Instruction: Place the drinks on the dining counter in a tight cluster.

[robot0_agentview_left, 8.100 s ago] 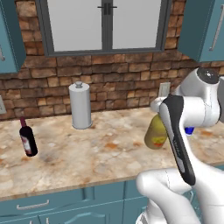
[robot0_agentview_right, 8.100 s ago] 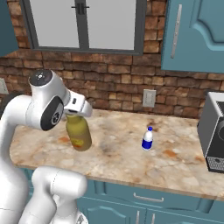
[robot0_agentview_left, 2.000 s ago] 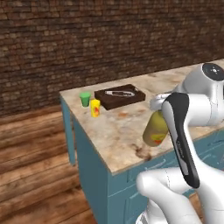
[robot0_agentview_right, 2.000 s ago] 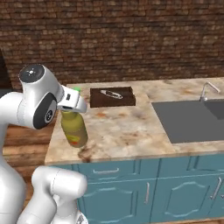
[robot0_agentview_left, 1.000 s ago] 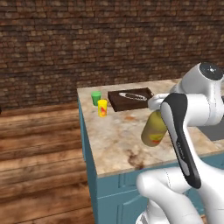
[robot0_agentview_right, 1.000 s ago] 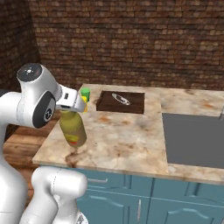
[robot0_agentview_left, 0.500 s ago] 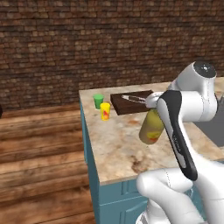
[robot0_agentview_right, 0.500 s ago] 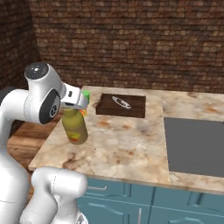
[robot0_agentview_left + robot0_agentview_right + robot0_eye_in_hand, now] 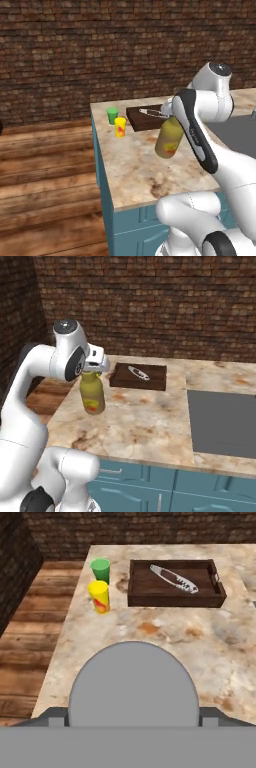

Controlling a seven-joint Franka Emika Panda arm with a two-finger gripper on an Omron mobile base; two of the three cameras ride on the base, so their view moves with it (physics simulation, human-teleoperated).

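Note:
My gripper [image 9: 172,117] is shut on the neck of a fat olive-yellow bottle [image 9: 168,139] with a yellow-red label, one of the drinks. The bottle [image 9: 93,394] hangs upright above the left end of the dining counter [image 9: 145,428], a beige marbled top on a teal base. It hangs clear of the stone. In the hand view its grey cap [image 9: 132,684] sits between my fingertips, with the counter [image 9: 225,642] spread out below.
A green cup [image 9: 100,569] and a yellow cup [image 9: 99,597] stand near the counter's far left corner. A dark wooden tray [image 9: 170,602] holding a metal utensil [image 9: 174,578] lies beside them. The inset sink [image 9: 225,421] is to the right. Wooden floor [image 9: 45,175] lies beyond the left edge.
The base has stayed where it was. The arm has reached a little further forward over the top, the bottle still in its grip.

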